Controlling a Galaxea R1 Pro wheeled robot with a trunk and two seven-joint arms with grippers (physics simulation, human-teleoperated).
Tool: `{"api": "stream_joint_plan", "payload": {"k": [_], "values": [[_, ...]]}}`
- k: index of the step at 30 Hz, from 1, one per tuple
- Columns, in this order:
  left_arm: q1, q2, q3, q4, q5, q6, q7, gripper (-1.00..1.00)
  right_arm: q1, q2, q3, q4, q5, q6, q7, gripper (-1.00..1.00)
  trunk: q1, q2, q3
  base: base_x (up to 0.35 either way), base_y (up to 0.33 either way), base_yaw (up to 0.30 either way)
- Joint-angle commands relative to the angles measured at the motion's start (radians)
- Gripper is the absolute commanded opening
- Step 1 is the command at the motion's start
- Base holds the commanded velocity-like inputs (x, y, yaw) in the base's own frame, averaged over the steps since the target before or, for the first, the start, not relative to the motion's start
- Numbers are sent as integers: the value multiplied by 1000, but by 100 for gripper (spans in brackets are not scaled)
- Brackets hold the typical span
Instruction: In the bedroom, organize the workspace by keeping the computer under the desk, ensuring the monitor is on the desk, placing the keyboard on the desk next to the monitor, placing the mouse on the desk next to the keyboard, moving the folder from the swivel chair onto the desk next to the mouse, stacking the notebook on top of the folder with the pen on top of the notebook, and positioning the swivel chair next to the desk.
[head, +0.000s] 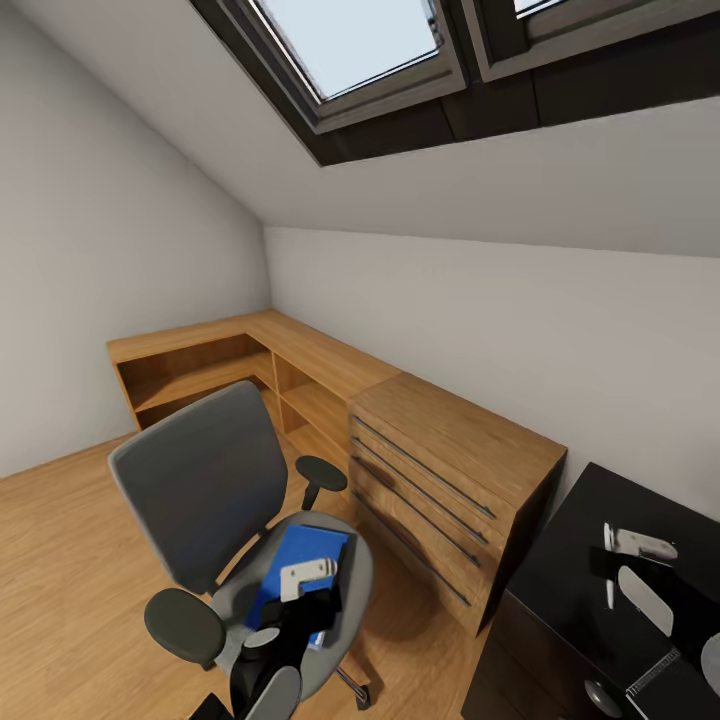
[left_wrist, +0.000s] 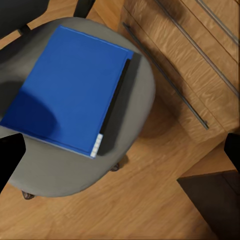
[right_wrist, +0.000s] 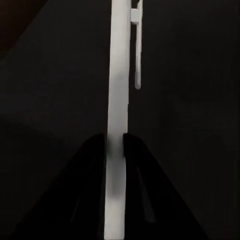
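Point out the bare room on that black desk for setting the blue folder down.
The desk is bare black along its near-left stretch, beside the wood dresser. Toward its right end it is crowded: the right gripper is there, shut on the pen.

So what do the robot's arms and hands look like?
The left arm is chunky and black with a grey rounded cover; the left hand has a whitish blocky top. The right arm has a pale grey oval cover, and the right hand is whitish too. Close up, its fingers look black and wedge-shaped.
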Motion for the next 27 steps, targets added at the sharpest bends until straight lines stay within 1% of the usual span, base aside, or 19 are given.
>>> {"api": "stream_joint_plan", "payload": {"k": [1, 6, 8, 14, 27], "values": [[-1, 0, -3, -1, 6, 3, 8, 100, -8, 12, 7, 11, -9, 3, 3, -100, 0, -1, -1, 0, 0, 0], [-1, 0, -7, -1, 5, -1, 8, 100, -18, 52, 6, 35, -11, 12, 19, -100, 0, -1, -1, 0, 0, 0], [-1, 0, -8, -1, 5, -6, 8, 100, -19, 63, 6, 39, -11, 15, 19, -100, 0, -1, -1, 0, 0, 0], [-1, 0, -9, -1, 6, -9, 8, 100, -20, 71, 6, 41, -12, 28, 21, -100, 0, -1, -1, 0, 0, 0], [-1, 0, -8, -1, 6, -10, 8, 100, -20, 71, 5, 31, -13, 23, 30, -100, 0, -1, -1, 0, 0, 0]]}}
